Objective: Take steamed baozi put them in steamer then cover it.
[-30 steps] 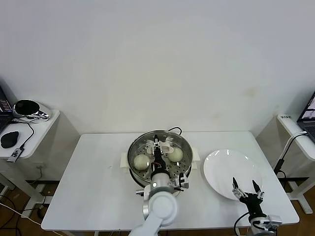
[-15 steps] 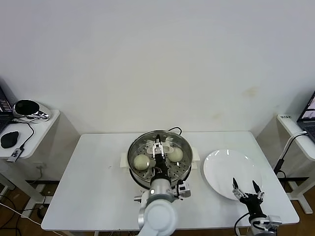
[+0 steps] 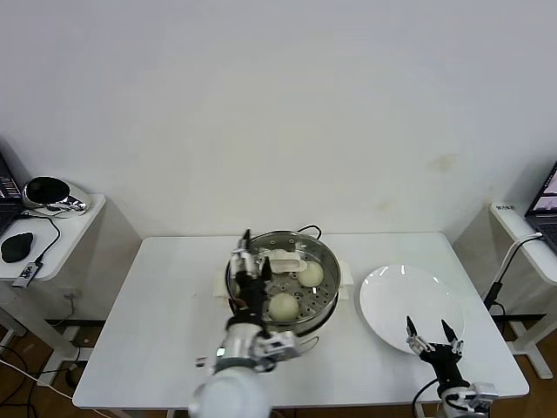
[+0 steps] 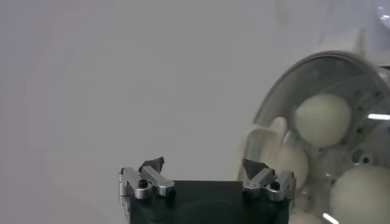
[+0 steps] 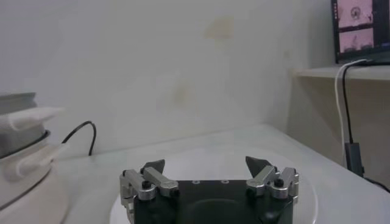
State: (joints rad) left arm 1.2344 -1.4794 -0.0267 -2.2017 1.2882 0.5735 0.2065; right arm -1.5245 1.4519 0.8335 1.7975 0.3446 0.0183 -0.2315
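White table (image 3: 165, 296): plate (image 3: 396, 300) beside steamer (image 3: 326, 261) holding baozi (image 3: 284, 306); left gripper (image 3: 246, 257) and right gripper (image 3: 432, 337) gape empty

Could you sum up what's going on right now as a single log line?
left gripper: open, empty, over steamer left rim | right gripper: open, idle over plate | baozi in steamer | cover: on steamer
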